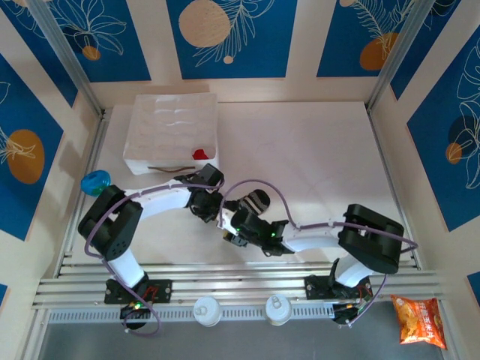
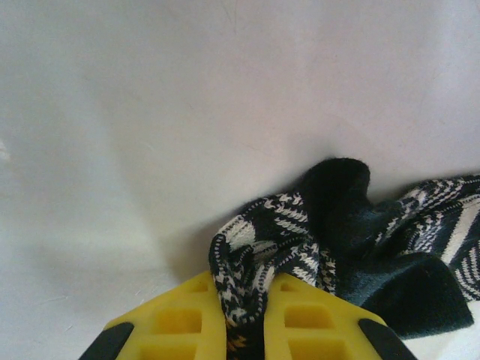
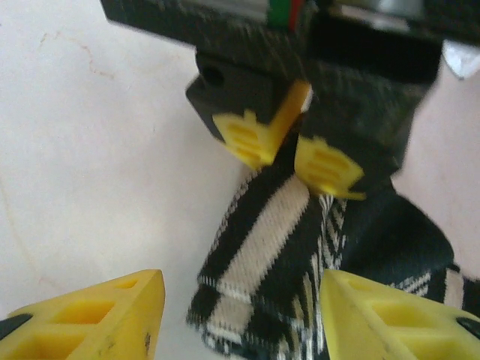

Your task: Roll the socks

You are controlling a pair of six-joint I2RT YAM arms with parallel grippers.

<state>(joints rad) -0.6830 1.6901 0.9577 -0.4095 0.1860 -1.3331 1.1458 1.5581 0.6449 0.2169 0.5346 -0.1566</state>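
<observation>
The black and white striped sock (image 1: pixel 255 201) lies bunched on the white table between the two grippers. My left gripper (image 2: pixel 246 319) is shut on a fold of the striped sock (image 2: pixel 337 232), and the fabric is squeezed between its yellow fingers (image 2: pixel 180 322). My right gripper (image 3: pixel 240 322) is open, with a yellow finger on each side of the sock's striped end (image 3: pixel 262 255). In the right wrist view, the left gripper's fingertips (image 3: pixel 247 139) pinch the sock from above. The small red sock (image 1: pixel 199 154) rests at the near right corner of the white tray.
The white moulded tray (image 1: pixel 169 124) stands at the back left. A blue object (image 1: pixel 95 182) sits at the table's left edge. An orange snack bag (image 1: pixel 418 321) lies off the table at the front right. The table's right half (image 1: pixel 322 157) is bare.
</observation>
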